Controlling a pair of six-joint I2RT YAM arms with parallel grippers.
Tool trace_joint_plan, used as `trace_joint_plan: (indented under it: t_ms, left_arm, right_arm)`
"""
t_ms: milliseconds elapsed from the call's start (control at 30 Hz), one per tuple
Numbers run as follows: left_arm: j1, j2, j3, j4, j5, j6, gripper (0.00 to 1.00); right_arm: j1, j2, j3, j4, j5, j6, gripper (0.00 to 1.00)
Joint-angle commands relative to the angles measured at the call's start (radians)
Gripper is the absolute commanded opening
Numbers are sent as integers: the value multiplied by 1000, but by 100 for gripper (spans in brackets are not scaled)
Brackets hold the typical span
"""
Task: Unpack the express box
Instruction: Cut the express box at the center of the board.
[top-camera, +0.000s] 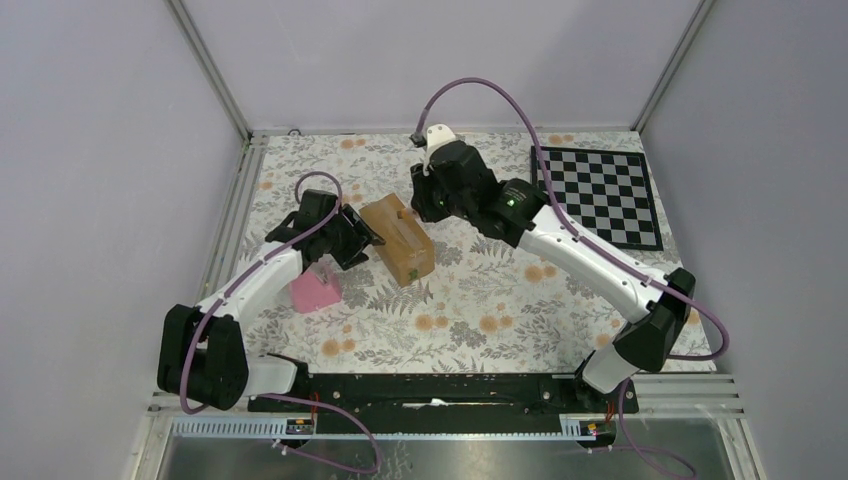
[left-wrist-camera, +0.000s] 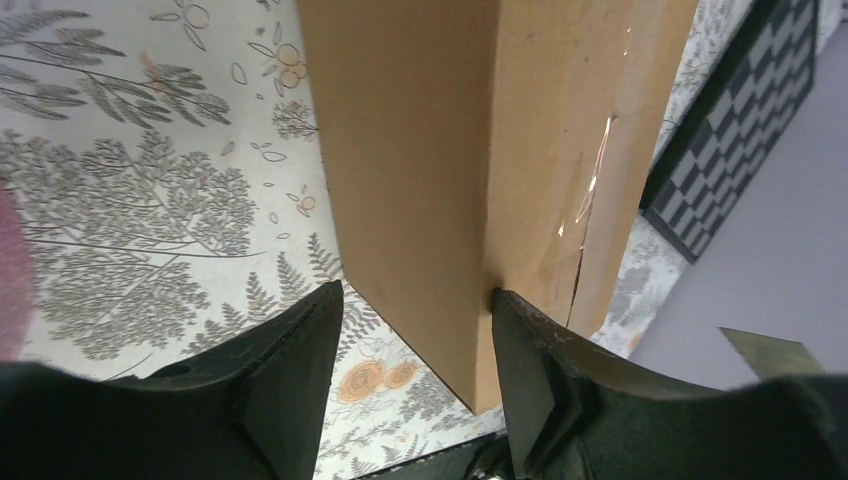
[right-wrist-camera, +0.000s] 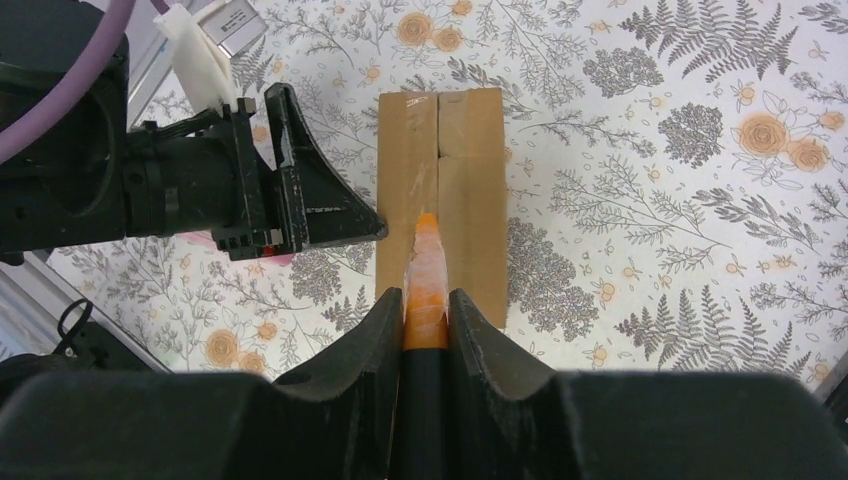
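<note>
The express box (top-camera: 400, 240), a brown carton with a taped middle seam, lies on the flowered table (top-camera: 500, 300). My left gripper (top-camera: 365, 238) is at its left side. In the left wrist view the left gripper (left-wrist-camera: 416, 290) stands open around a corner of the box (left-wrist-camera: 420, 160); the right finger (left-wrist-camera: 545, 380) touches the cardboard, and the left finger (left-wrist-camera: 285, 380) stays apart from it. My right gripper (right-wrist-camera: 427, 295) is shut on the orange-and-black cutter (right-wrist-camera: 425, 280). The cutter's tip is in the air above the box (right-wrist-camera: 465, 170).
A pink wedge (top-camera: 313, 291) lies under the left arm, just left of the box. A black-and-white checkerboard (top-camera: 600, 195) sits at the back right. Metal rails run along the table's left edge (top-camera: 232, 215).
</note>
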Motion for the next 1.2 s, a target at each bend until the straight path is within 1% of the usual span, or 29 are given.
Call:
trace_joint_plan:
  t_ms: [0, 133, 267, 300, 400, 467, 633, 800, 967, 1167]
  left_arm:
    - [0, -4, -70, 218, 22, -101, 57]
    - [1, -10, -135, 301, 40, -148, 56]
    - [2, -8, -160, 325, 53, -161, 53]
    - [2, -12, -160, 341, 68, -161, 54]
    - [3, -44, -142, 353, 63, -158, 63]
    - [7, -46, -131, 352, 59, -152, 67]
    - [20, 9, -145, 430, 96, -194, 67]
    - [29, 50, -166, 545, 112, -228, 66]
    - [34, 90, -163, 509, 117, -211, 61]
    - [39, 96, -174, 480, 110, -201, 47]
  right_arm:
    - [35, 23, 43, 60, 48, -54, 0]
    - [44, 48, 48, 72, 73, -76, 0]
    - [51, 70, 50, 89, 102, -92, 0]
    - [52, 76, 53, 88, 112, -95, 0]
    - [52, 76, 58, 87, 128, -101, 0]
    - [53, 76, 63, 88, 136, -106, 0]
    - [53, 89, 73, 88, 145, -118, 0]
    - [53, 109, 83, 88, 140, -134, 0]
    - [52, 135, 85, 97, 133, -151, 0]
    - [53, 158, 87, 110, 127, -161, 0]
